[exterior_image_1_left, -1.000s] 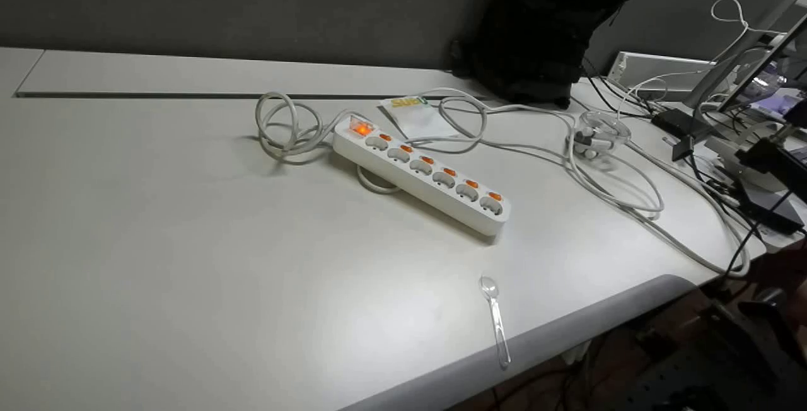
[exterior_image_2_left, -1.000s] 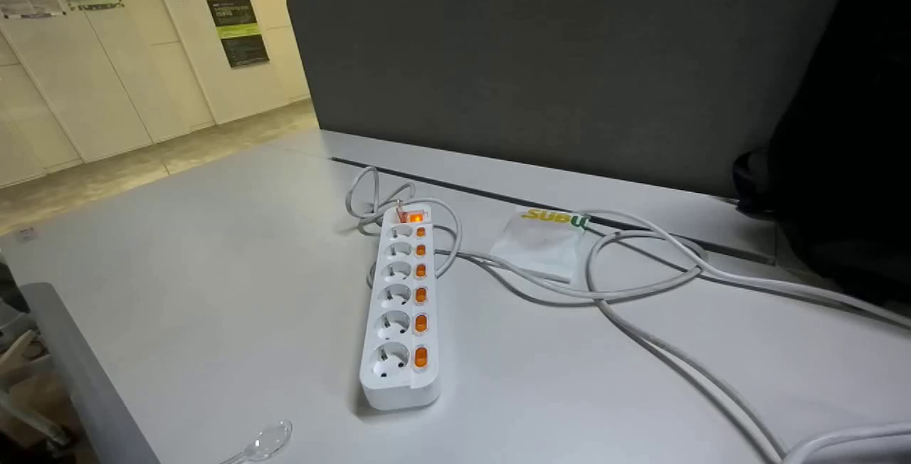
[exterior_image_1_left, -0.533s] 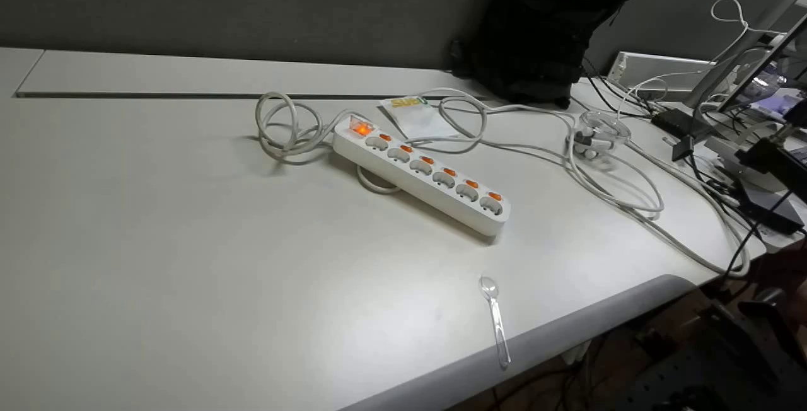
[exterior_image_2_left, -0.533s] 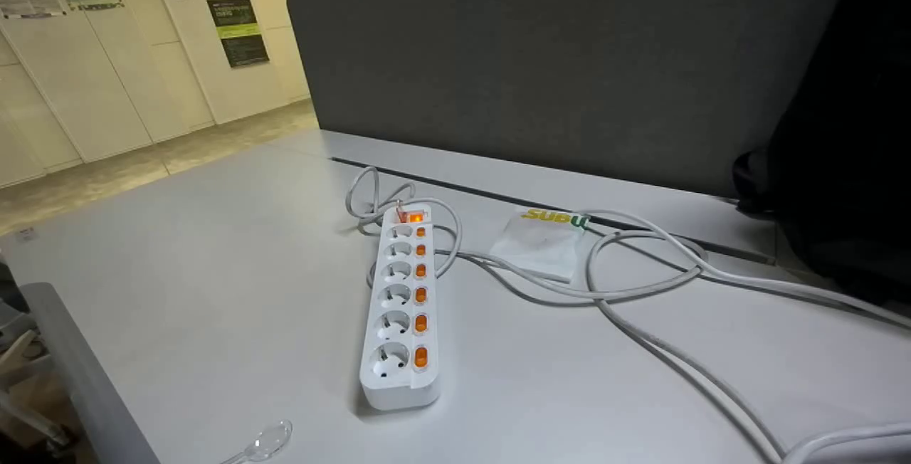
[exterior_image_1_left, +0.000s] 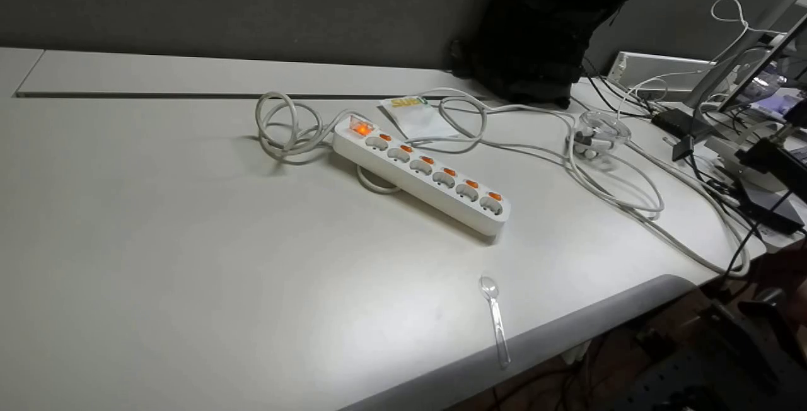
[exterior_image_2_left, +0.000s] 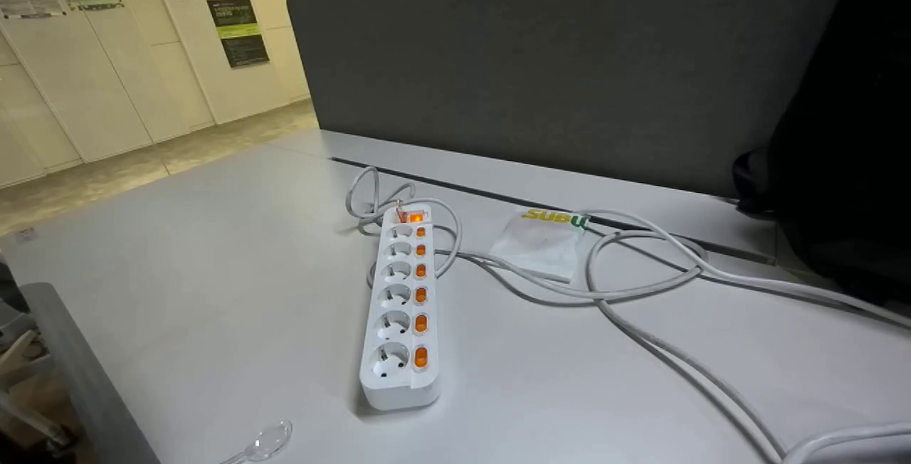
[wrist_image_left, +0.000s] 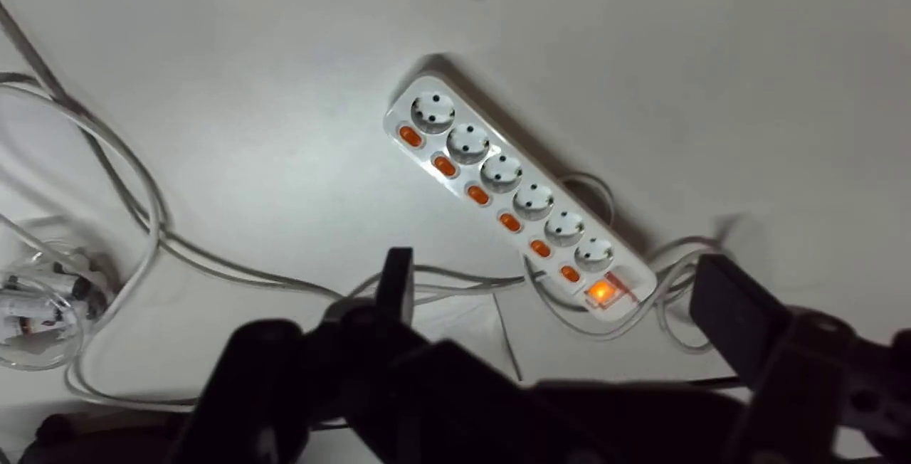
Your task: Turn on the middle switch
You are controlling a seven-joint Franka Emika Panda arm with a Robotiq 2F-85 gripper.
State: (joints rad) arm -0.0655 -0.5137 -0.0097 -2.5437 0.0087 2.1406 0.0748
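Power strip (exterior_image_1_left: 416,183) lies diagonally on the table (exterior_image_1_left: 189,260), lit end toward the edge along the dark partition (exterior_image_1_left: 220,7), other end toward the grey edge opposite. Main switch (wrist_image_left: 601,292) glows orange. Six orange socket switches (wrist_image_left: 477,195) in a row, the middle falling between third and fourth; whether those are on, cannot tell. Pincer (wrist_image_left: 559,292): jaws spread wide, held well above the table. Clear spoon (exterior_image_1_left: 494,307) between strip and grey edge, handle reaching onto that edge. White packet (exterior_image_2_left: 539,250) near the partition edge reads "SUB" in yellow; the next letter, green, is unclear. Small label (exterior_image_2_left: 25,234) near a table corner, posters (exterior_image_2_left: 238,32) on the wall (exterior_image_2_left: 121,94) beyond: print too small to read.
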